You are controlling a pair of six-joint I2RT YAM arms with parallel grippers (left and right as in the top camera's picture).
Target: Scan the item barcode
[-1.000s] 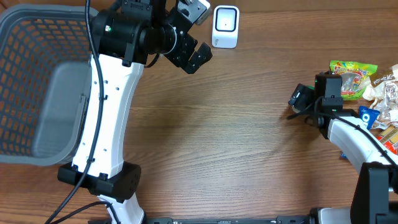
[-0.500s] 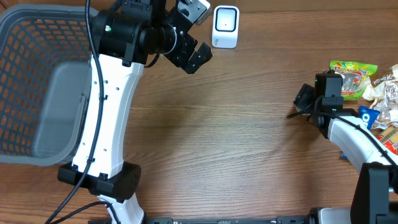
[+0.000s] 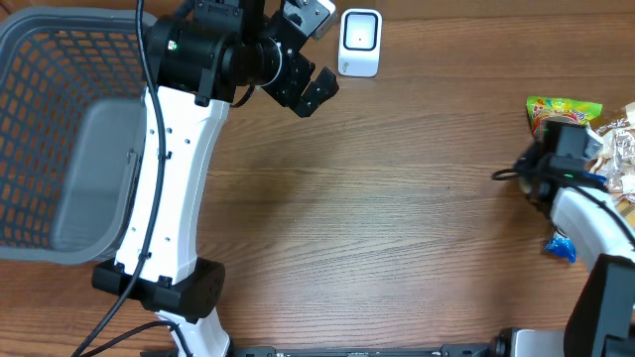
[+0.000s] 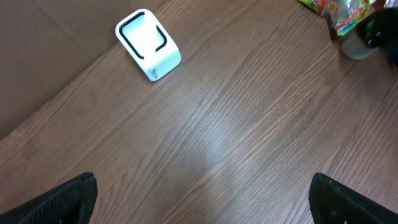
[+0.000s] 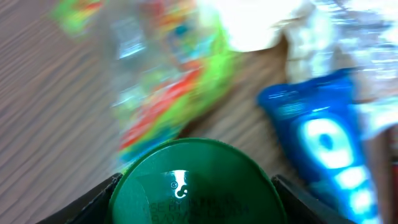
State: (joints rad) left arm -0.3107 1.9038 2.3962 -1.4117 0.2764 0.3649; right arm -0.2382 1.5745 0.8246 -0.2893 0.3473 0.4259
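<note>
Green lid [image 5: 196, 183], blue-white packet [image 5: 323, 143], white scanner [image 4: 148, 45] (black-outlined face), grey mesh basket [image 3: 60, 129]

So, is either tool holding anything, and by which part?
Right tool holds a green round lid by opposite sides of its rim. Left tool holds nothing.

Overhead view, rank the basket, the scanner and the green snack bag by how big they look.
Largest by far: basket.
Then scanner and snack bag: they look about alike, and the bag is partly covered, so I won't rank those two.
</note>
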